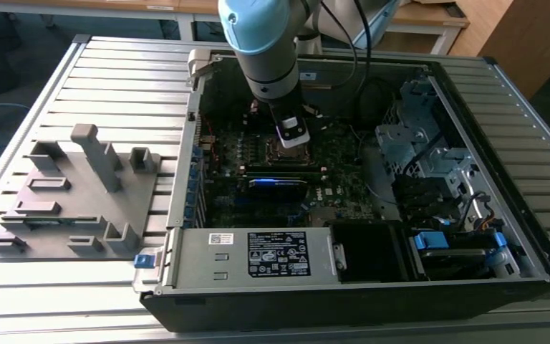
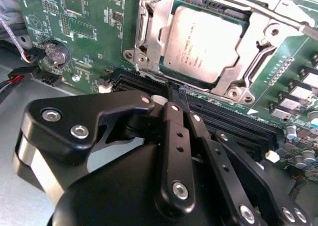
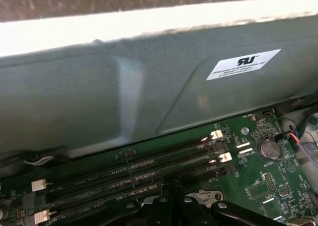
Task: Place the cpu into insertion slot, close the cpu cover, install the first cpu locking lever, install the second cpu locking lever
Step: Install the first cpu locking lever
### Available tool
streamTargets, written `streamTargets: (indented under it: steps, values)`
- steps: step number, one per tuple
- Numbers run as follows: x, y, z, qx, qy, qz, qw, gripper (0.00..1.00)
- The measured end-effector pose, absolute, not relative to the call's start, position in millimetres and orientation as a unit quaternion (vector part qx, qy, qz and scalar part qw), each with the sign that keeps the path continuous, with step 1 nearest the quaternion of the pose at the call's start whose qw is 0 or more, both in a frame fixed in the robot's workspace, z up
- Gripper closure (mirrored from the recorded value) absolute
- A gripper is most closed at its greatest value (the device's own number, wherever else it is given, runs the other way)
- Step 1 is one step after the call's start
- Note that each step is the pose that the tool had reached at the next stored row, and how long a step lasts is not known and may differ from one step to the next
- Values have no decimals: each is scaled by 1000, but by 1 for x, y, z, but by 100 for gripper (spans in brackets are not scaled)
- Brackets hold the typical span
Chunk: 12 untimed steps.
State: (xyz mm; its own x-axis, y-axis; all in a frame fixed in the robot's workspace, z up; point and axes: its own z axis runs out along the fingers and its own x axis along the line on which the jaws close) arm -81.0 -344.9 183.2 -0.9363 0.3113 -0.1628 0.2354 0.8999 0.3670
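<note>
Overhead, hand (image 2: 178,94) pinched shut beside cpu (image 2: 204,43); slatted table (image 1: 84,79).

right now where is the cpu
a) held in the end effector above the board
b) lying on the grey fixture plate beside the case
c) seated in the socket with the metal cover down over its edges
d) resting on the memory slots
c: in the second wrist view the cpu sits in the insertion slot with the cpu cover framing its edges.

**Memory slots under the grey case wall**

Long black memory slots (image 3: 144,169) run across the green motherboard (image 3: 258,186), just beside a grey metal wall (image 3: 99,102) bearing a white label (image 3: 243,64). A round coin battery (image 3: 269,148) sits near the slots' white-clipped ends.
</note>
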Motion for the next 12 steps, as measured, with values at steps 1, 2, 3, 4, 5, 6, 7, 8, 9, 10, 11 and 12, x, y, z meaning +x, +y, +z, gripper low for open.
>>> streamTargets:
  steps: [1, 2, 3, 4, 5, 6, 7, 8, 9, 10, 11, 12]
  values:
    - [-81, -345, 184, 141, 968, 174, 109, 90]
    - [-81, -345, 184, 141, 968, 174, 109, 90]
    - [-81, -345, 184, 141, 968, 174, 109, 90]
    - [-81, -345, 185, 141, 968, 174, 109, 90]
    - [-81, -345, 186, 141, 968, 174, 109, 90]
    - [-81, -345, 187, 141, 968, 174, 109, 90]
    - [-81, -345, 189, 141, 968, 174, 109, 90]
    - [-81, -345, 191, 141, 968, 174, 109, 90]
    - [-81, -345, 193, 141, 968, 174, 109, 90]
    - [-81, -345, 194, 141, 968, 174, 109, 90]
    - [-81, -345, 196, 141, 968, 174, 109, 90]
    - [-81, -345, 197, 141, 968, 174, 109, 90]
